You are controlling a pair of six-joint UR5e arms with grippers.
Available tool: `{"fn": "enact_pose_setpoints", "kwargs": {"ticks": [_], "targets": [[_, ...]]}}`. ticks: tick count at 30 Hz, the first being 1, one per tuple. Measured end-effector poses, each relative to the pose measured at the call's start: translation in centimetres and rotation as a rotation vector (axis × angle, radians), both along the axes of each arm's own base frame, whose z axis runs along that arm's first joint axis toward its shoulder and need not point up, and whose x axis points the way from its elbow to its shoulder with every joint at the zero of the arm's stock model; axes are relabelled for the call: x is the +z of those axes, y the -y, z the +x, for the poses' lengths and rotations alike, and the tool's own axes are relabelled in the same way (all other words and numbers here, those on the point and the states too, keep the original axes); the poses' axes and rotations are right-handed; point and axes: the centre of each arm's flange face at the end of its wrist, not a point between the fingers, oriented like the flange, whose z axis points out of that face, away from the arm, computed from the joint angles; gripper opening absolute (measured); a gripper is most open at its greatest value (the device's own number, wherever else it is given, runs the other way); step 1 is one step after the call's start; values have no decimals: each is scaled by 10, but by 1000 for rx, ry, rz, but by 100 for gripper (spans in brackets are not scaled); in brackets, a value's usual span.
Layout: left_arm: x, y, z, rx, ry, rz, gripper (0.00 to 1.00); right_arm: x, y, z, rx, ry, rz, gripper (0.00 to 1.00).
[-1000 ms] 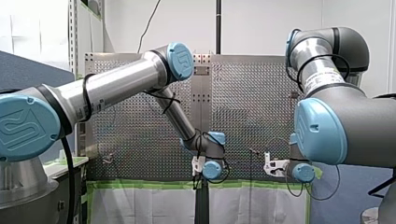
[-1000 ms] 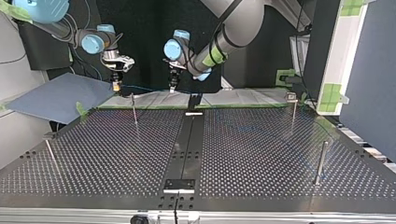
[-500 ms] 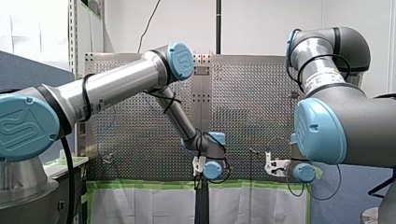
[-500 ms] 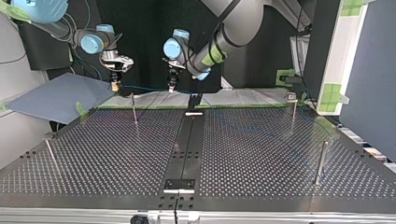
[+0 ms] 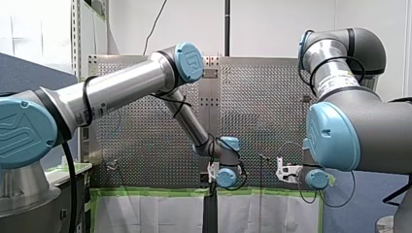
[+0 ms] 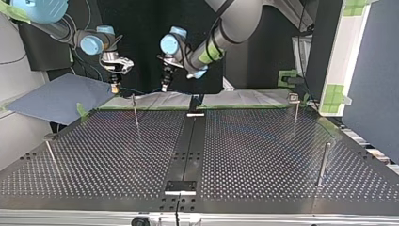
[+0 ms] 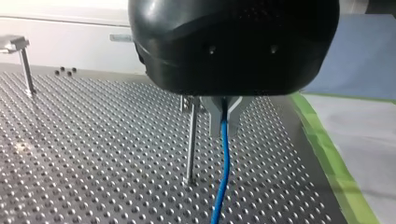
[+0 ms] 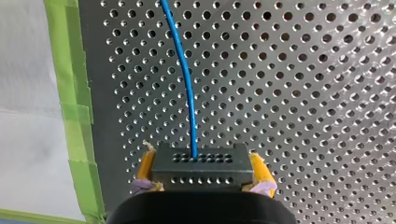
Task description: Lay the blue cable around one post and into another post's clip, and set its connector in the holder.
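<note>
In the left wrist view, my left gripper [image 7: 224, 127] has its metal fingers shut on the blue cable [image 7: 223, 172], which hangs down toward the perforated plate. A thin post [image 7: 190, 142] stands just beside the fingers. In the right wrist view, my right gripper [image 8: 201, 164] has its yellow pads shut on the black connector [image 8: 201, 169], and the blue cable [image 8: 184, 79] runs ahead out of it. In the top view, my right gripper [image 6: 114, 86] and my left gripper [image 6: 164, 87] hang side by side over the table's far edge, with a post [image 6: 135, 111] between them.
More posts stand on the perforated table [image 6: 263, 155]: one at the top view's far right [image 6: 295, 112], a thicker one near right [image 6: 323, 164], a slanted one near left [image 6: 52, 157]. A black strip [image 6: 188, 146] runs down the middle. Green tape [image 8: 70, 116] edges the plate.
My left gripper has moved with the cable toward the top view's left, closer to my right gripper. My right gripper has barely moved.
</note>
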Motion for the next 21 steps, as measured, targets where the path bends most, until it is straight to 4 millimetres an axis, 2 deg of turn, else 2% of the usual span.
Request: {"fn": "enact_pose_setpoints", "kwargs": {"ticks": [10,21], "targets": [[6,20,-15,-32,10,-22,1,1,4,-6,-12,8,-3,0],[8,29,-24,-44,11,-25,1,2,10,-18,-37,20,-6,0]]}}
